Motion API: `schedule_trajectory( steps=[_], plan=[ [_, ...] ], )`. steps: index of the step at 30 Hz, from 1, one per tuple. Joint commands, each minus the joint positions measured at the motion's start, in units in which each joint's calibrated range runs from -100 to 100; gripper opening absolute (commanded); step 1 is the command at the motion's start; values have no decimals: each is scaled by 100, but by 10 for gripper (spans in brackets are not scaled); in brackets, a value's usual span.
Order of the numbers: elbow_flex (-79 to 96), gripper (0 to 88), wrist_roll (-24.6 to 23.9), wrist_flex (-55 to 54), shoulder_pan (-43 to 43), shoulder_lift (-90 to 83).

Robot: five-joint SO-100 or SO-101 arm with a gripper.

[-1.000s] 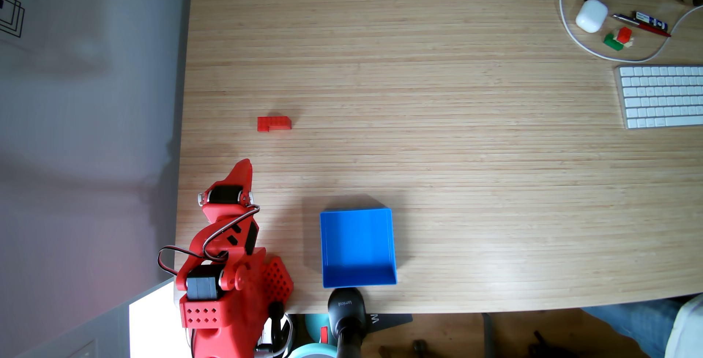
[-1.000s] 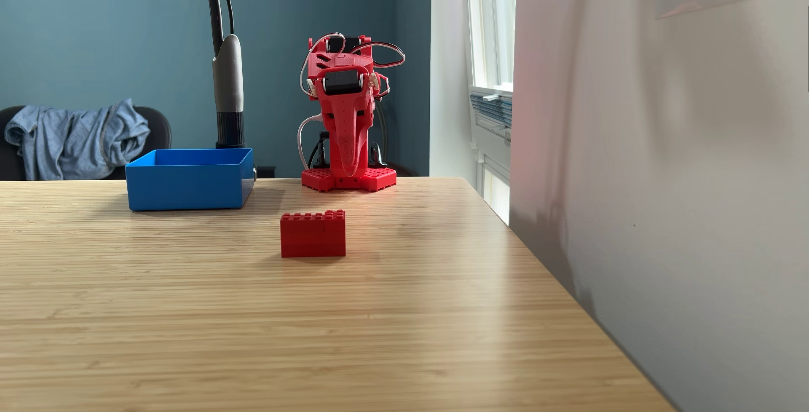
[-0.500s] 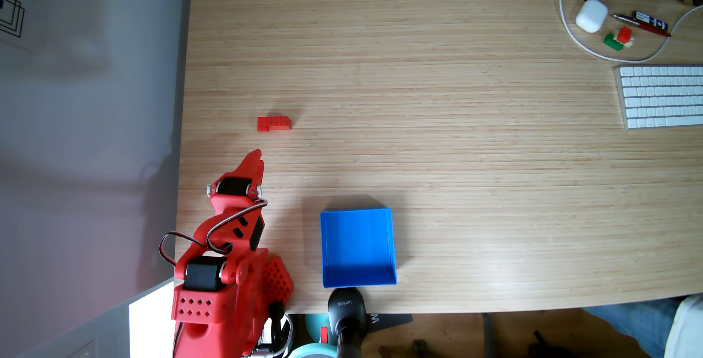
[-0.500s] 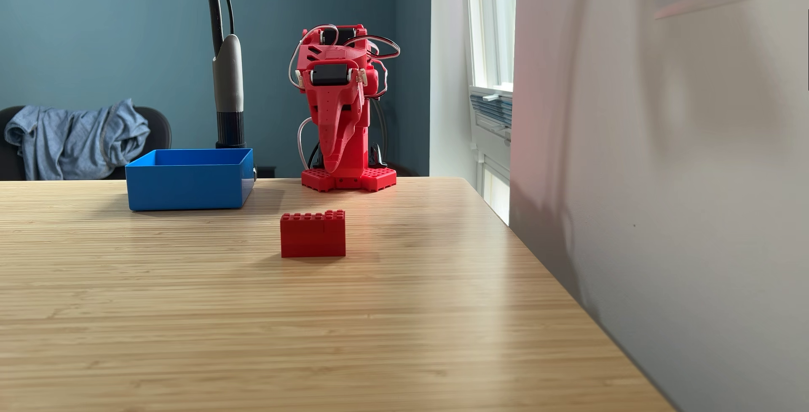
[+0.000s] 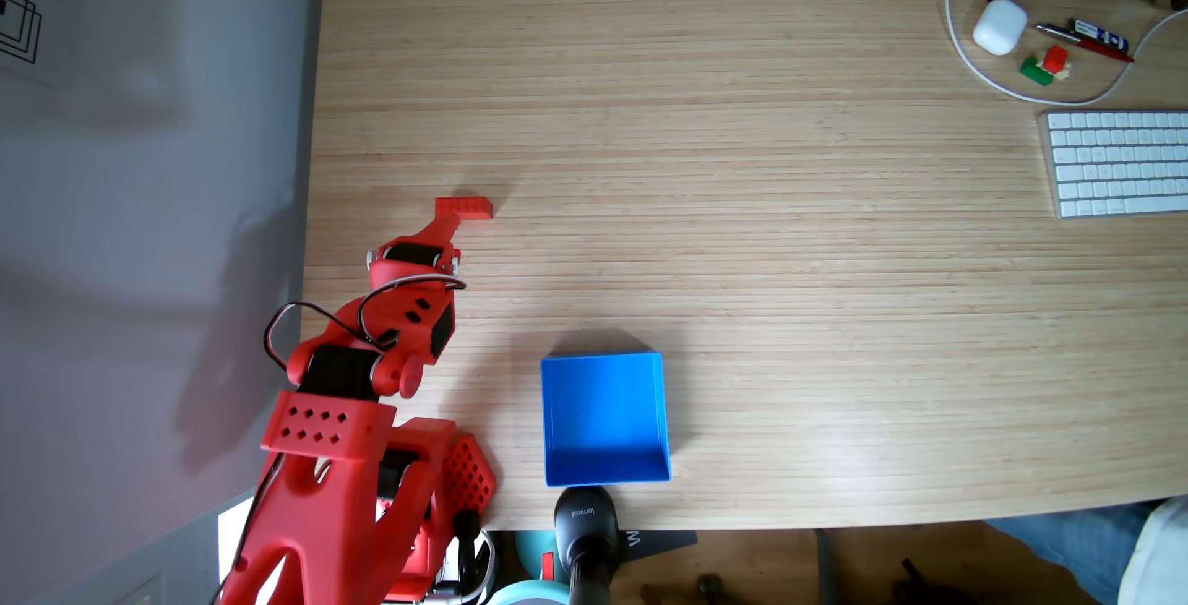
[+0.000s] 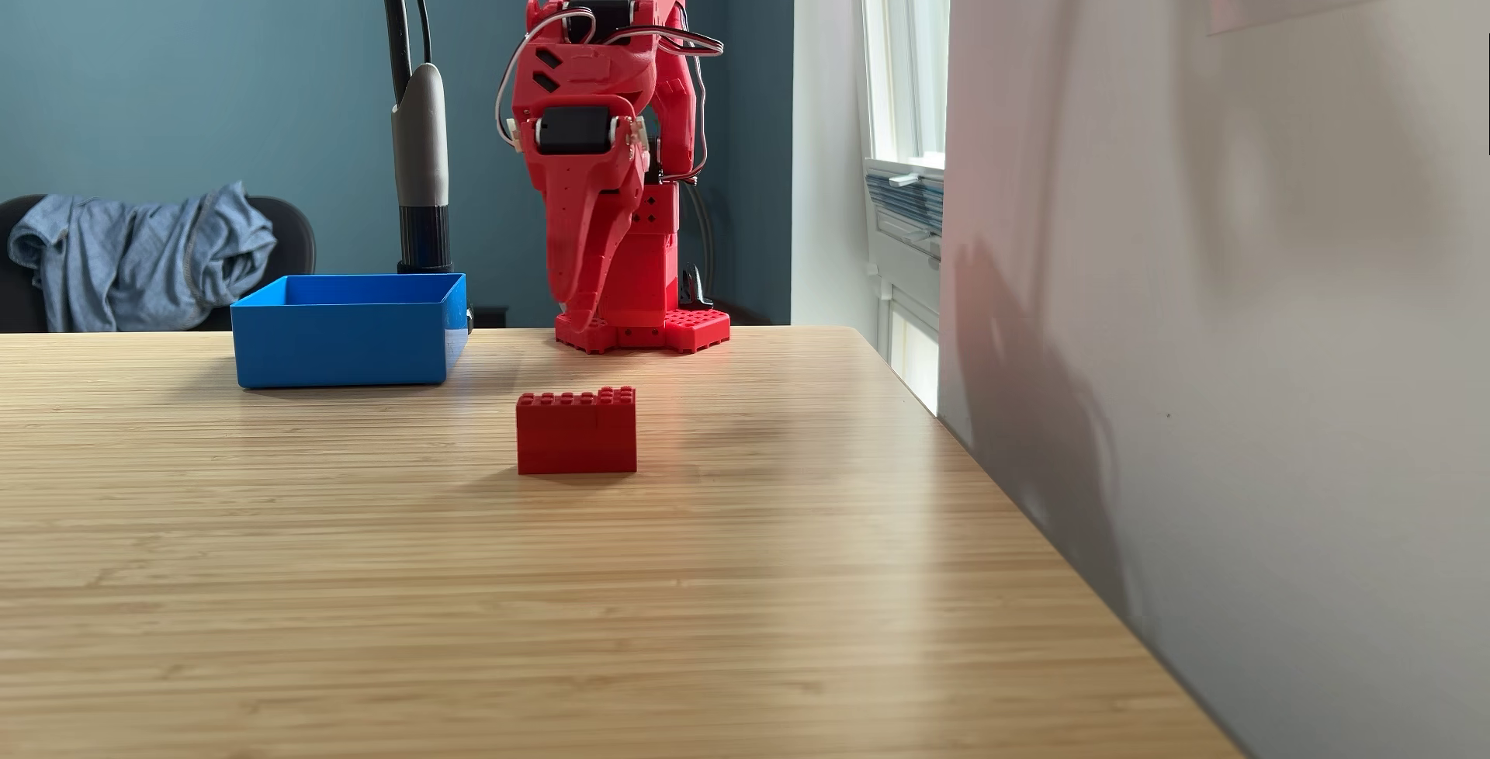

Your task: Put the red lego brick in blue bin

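Blue bin point(image 5: 604, 419), nothing inside

Red robot arm point(image 5: 360, 386) reaches up-frame across wooden table point(image 5: 771, 258), gripper point(image 5: 450, 223) tip overlapping lower-left end of red lego brick point(image 5: 472, 206); contact and jaw opening unclear. Blue bin point(image 5: 604, 476), open-topped, sits well right of arm near table's lower edge. White keyboard point(image 5: 1118, 162), pen point(image 5: 1083, 43), white cable point(image 5: 958, 52) at far right.
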Motion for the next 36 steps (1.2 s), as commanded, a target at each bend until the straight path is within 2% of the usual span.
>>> schedule_trajectory(
  steps=[1,7,17,36],
  plan=[
    [-1315,207,-88,554,20,672],
    [-2604,222,-147,1390,20,1674],
    [-4473,203,-78,2048,20,3364],
    [-5344,191,-20,2105,-37,4864]
  ],
)
